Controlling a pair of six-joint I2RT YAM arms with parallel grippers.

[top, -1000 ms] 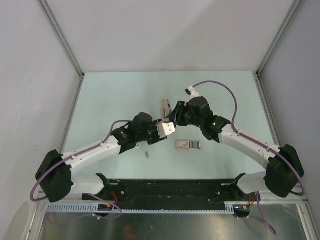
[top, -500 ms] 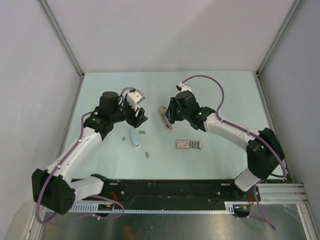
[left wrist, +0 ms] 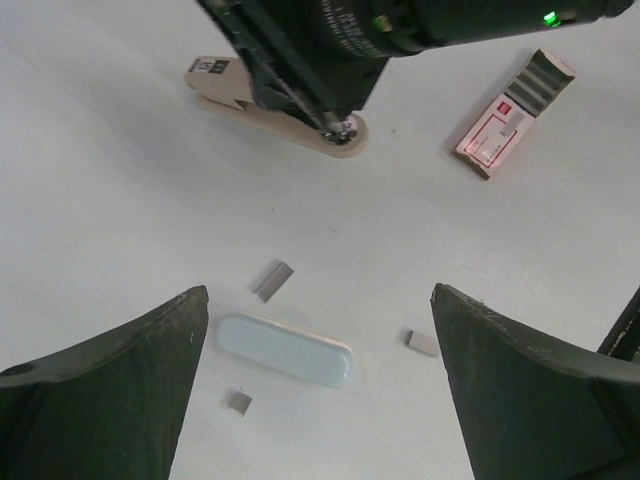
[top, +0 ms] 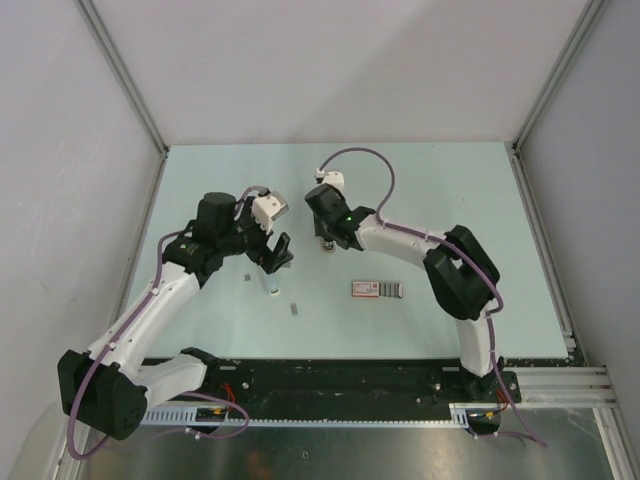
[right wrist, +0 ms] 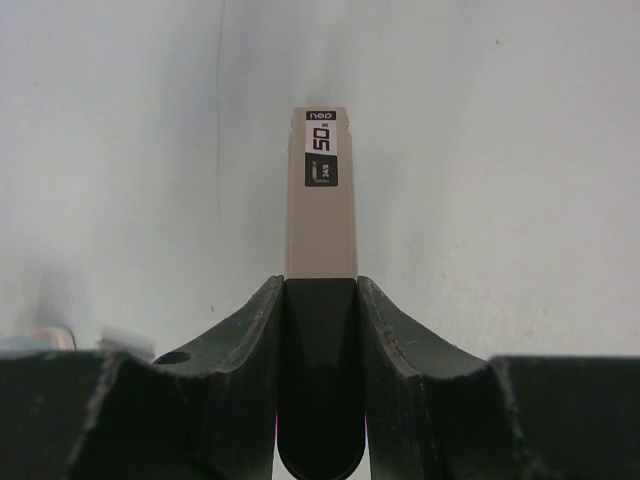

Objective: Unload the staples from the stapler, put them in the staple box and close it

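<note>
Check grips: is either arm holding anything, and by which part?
Right gripper is closed on the stapler, gripping it by its black upper arm. Left gripper is open and holds nothing.

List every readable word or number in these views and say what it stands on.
"50": white label on the stapler's long beige plastic part, right wrist view.
"nep", or so it seems: black strip above that label.
Small print beside the "50": too small to read.
Red-and-white cardboard box: print too blurred to read.
</note>
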